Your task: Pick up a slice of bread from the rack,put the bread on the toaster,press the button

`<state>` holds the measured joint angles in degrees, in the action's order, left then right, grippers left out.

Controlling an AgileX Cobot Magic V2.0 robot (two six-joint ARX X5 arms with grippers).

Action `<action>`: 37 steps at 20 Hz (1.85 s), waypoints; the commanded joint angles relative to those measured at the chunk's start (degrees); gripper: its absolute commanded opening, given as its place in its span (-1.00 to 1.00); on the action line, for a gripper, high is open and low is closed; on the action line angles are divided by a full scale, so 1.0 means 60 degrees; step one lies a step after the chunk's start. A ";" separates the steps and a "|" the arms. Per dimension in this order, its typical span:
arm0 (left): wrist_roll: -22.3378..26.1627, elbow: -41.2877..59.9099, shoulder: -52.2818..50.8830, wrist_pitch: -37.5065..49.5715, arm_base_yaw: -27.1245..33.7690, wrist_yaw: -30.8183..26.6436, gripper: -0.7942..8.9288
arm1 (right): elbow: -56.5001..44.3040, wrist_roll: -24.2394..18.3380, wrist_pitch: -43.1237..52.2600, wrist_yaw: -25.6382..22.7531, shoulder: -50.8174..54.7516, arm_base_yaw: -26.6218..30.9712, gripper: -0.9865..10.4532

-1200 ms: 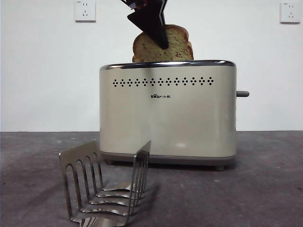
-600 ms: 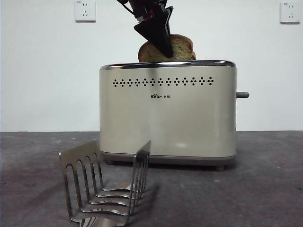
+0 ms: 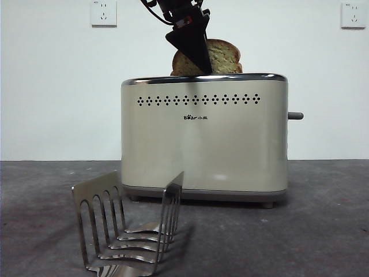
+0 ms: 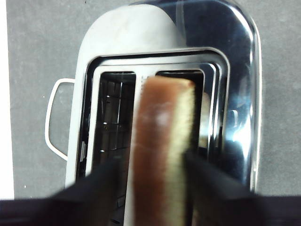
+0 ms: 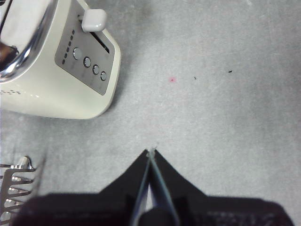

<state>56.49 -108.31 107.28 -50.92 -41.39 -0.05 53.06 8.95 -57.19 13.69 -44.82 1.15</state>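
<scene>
The cream toaster (image 3: 204,138) stands in the middle of the table. My left gripper (image 3: 193,49) comes down from above and is opening around the slice of bread (image 3: 225,57), upright, with its lower edge hidden behind the chrome rim. In the left wrist view the bread (image 4: 162,141) stands in one of the open slots of the toaster (image 4: 244,94). The button (image 3: 295,115) sticks out of the narrow side and also shows in the right wrist view (image 5: 94,20). The rack (image 3: 130,228) stands in front, with no bread in it. My right gripper (image 5: 150,153) is shut, above bare table beside the toaster (image 5: 56,89).
Two white wall sockets (image 3: 104,12) (image 3: 353,14) are on the wall behind. A panel of round knobs (image 5: 87,61) sits below the lever on the toaster's narrow side. The rack's edge (image 5: 14,193) shows in the right wrist view. The table is grey.
My left gripper has lowered the bread towards the toaster's top and shifted it a little to the right. The toaster, rack and lever have not moved.
</scene>
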 commanded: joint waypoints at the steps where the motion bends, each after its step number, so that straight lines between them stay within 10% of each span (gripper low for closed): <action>1: -0.0127 0.0087 -0.0200 0.0040 0.0018 0.0025 -0.17 | 0.0025 -0.0117 0.0058 -0.0117 -0.0007 0.0000 -0.83; 7: -0.0787 0.0087 -0.1224 -0.0051 0.0025 0.0076 -0.17 | 0.0025 -0.0007 0.0561 -0.0098 -0.0011 0.0000 -0.83; 14: -0.5752 0.0087 -0.2732 -0.1111 0.0018 0.0044 -0.20 | 0.0025 0.0528 0.2830 0.1876 -0.1035 0.0000 -0.83; 16: -0.6907 0.0087 -0.3118 -0.1537 0.0022 0.0047 -0.49 | 0.0025 0.1100 0.3993 0.2634 -0.1756 0.0011 -0.84; 18: -0.7282 0.0087 -0.3472 -0.1876 0.0036 0.0044 -0.87 | 0.0029 0.1843 0.5176 0.3541 -0.2623 0.0018 -0.84; 22: -0.7974 0.0087 -0.3963 -0.2699 0.0036 0.0047 -0.85 | 0.0029 0.3027 0.7191 0.4878 -0.4433 0.0018 -0.84; 37: -0.9745 0.0109 -0.4521 -0.4120 0.0033 0.0120 -0.85 | 0.0033 0.3289 0.8619 0.5144 -0.7052 0.0015 -0.84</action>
<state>-0.78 -107.98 80.53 -75.81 -41.30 0.58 53.12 28.73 -5.89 44.45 -86.50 1.19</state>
